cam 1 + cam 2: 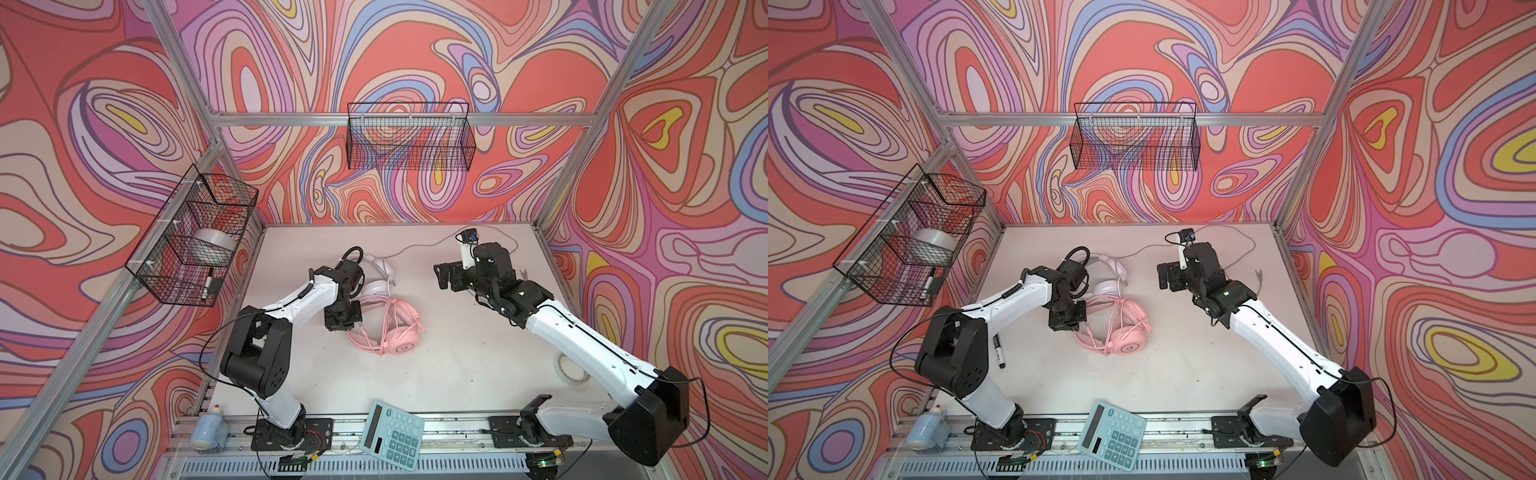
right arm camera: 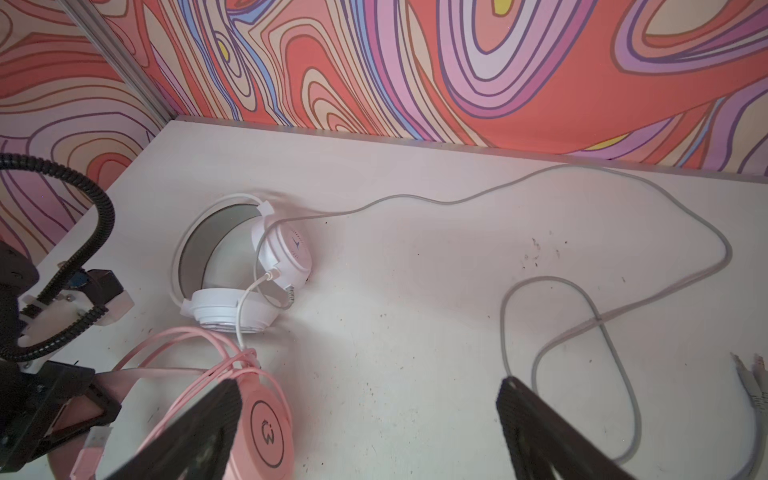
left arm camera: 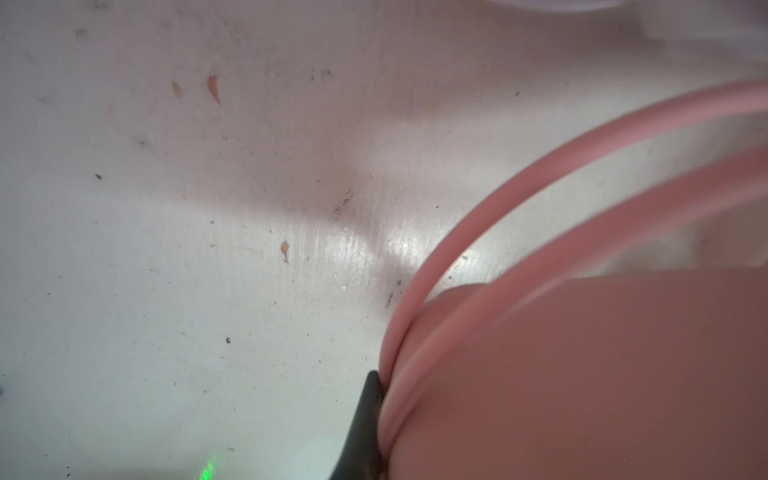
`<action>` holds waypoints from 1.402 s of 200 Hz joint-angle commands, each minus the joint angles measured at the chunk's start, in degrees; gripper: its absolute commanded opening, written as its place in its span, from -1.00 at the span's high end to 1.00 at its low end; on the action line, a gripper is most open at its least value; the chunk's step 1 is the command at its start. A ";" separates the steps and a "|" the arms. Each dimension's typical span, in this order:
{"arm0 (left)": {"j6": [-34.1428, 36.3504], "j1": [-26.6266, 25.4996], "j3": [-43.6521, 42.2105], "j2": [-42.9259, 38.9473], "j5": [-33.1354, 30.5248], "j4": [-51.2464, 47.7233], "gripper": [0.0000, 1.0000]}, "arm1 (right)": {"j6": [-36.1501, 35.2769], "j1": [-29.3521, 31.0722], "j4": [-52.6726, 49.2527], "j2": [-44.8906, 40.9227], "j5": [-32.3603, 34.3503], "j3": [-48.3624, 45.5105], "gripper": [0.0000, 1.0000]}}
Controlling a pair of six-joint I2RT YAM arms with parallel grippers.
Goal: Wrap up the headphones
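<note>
The pink headphones [image 1: 395, 332] [image 1: 1121, 332] lie mid-table with their pink cable looped over the earcups [image 2: 266, 432]. My left gripper [image 1: 343, 328] [image 1: 1065, 328] is shut on the pink headphones' band, which fills the left wrist view [image 3: 582, 374] beside one black finger [image 3: 365, 415]. The white headphones [image 1: 376, 286] [image 2: 249, 307] lie just behind, touching the pink ones. Their grey cable [image 2: 582, 316] trails loose across the table to its plugs [image 2: 752, 374]. My right gripper [image 1: 442, 276] [image 1: 1165, 276] [image 2: 370, 395] hangs open above the table, holding nothing.
A teal calculator [image 1: 392, 432] lies on the front rail. A tape roll [image 1: 573, 368] sits beside the right arm, and a marker [image 1: 998, 353] by the left arm. Wire baskets hang on the left wall [image 1: 195, 237] and the back wall [image 1: 409, 137]. A bottle [image 1: 208, 430] stands at the front left.
</note>
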 commanded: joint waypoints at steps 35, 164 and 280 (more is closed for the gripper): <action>1.90 -0.26 -1.05 -0.32 1.92 1.31 1.00 | 0.16 -1.50 -0.45 -2.00 3.46 -2.58 -0.97; 2.48 -0.40 3.12 -7.34 2.36 0.03 1.00 | -0.70 -1.83 -0.08 -0.79 2.32 -2.01 -0.97; 6.64 -1.04 -1.39 -14.57 4.39 -3.05 1.00 | -0.30 -1.85 0.52 -0.74 1.25 -2.71 -0.97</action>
